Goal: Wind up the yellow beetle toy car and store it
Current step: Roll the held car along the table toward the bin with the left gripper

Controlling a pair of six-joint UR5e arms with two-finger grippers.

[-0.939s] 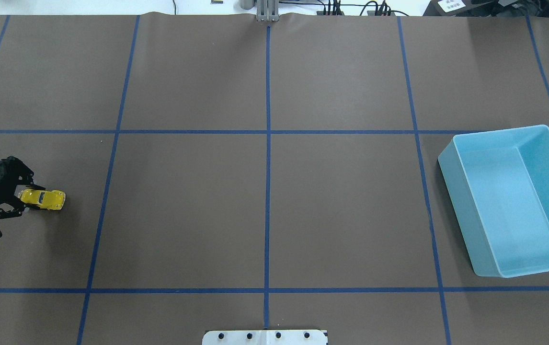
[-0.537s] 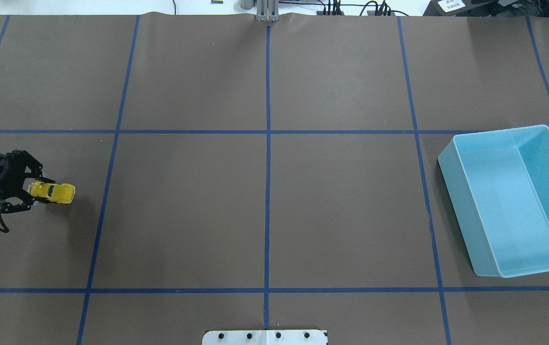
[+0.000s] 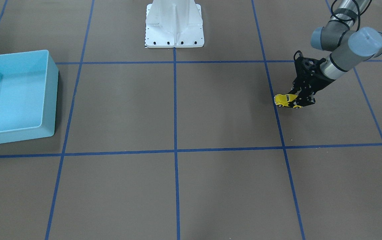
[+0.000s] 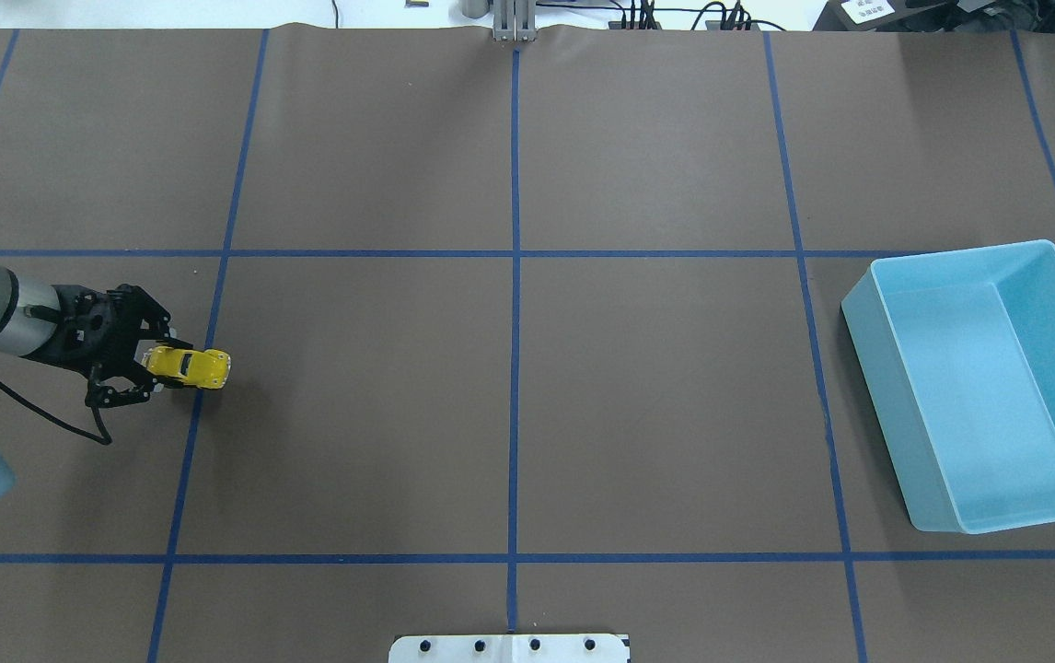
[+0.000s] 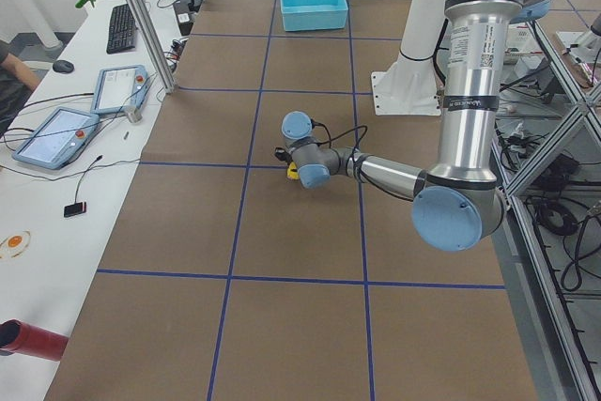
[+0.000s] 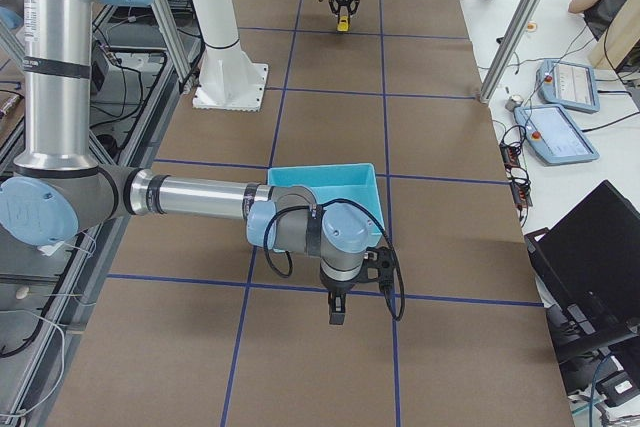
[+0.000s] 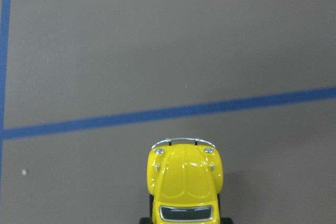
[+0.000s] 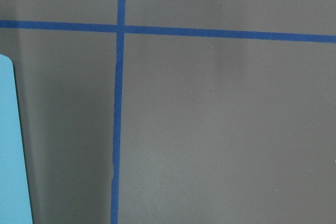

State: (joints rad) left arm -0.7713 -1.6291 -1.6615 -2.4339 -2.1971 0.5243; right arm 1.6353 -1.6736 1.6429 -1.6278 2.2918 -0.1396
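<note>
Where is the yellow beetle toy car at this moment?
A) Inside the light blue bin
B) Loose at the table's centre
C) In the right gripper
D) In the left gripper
D: the left gripper is shut on the rear of the yellow beetle toy car, on the robot's left side of the table, far from the light blue bin.

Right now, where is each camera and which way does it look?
Front-facing: across the table, facing the robot; base, left arm, left gripper holding the yellow beetle toy car.
Overhead: behind the robot, looking down; left arm.
Exterior left: table's left end; left arm nearest.
Exterior right: opposite end; right arm nearest, by the light blue bin.
Left wrist: down over the car's hood; no fingers.
Right wrist: down at tape lines; no fingers.
Front-facing and overhead share car and bin.
</note>
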